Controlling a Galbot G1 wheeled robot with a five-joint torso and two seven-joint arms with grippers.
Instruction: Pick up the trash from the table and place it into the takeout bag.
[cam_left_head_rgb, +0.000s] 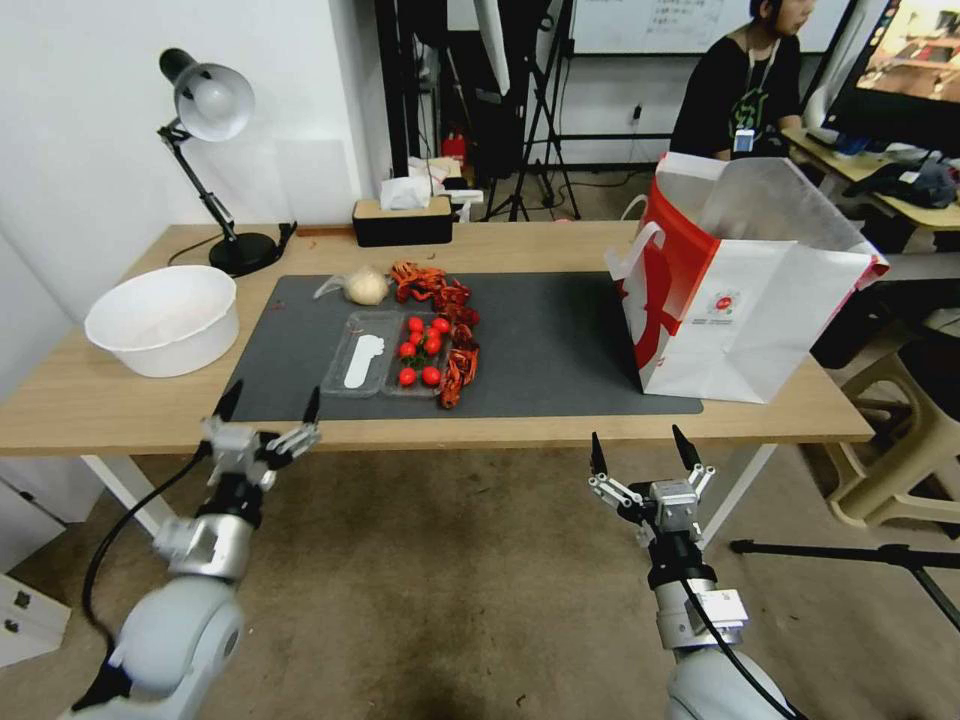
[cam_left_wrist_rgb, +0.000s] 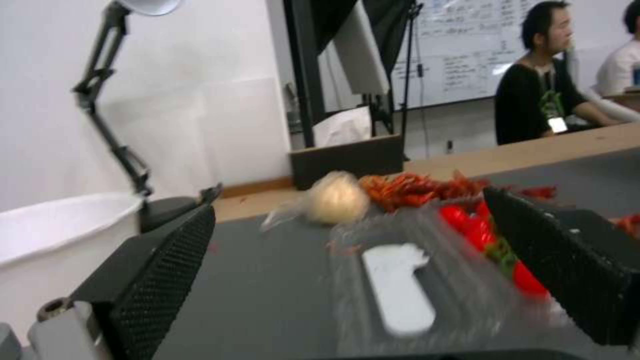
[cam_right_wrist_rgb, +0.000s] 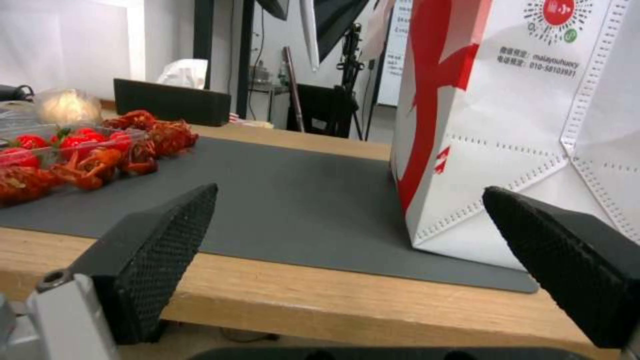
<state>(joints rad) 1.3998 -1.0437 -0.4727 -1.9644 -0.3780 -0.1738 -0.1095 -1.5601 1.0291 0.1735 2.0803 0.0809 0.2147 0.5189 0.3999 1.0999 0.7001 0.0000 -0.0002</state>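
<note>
Two raised, open claws (cam_left_head_rgb: 270, 404) (cam_left_head_rgb: 642, 450) before table (cam_left_head_rgb: 120, 400)

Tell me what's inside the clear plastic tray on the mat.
The clear plastic tray holds red cherry tomatoes in one compartment and a flat white piece in the other. Anything beneath the tomatoes is hidden.

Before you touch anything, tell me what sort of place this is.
Probably a lab or office set up for recording, not a home. A whiteboard with writing hangs on the back wall, tripods and dark stands crowd the room behind the table, and a large monitor sits on a neighbouring desk.
</note>
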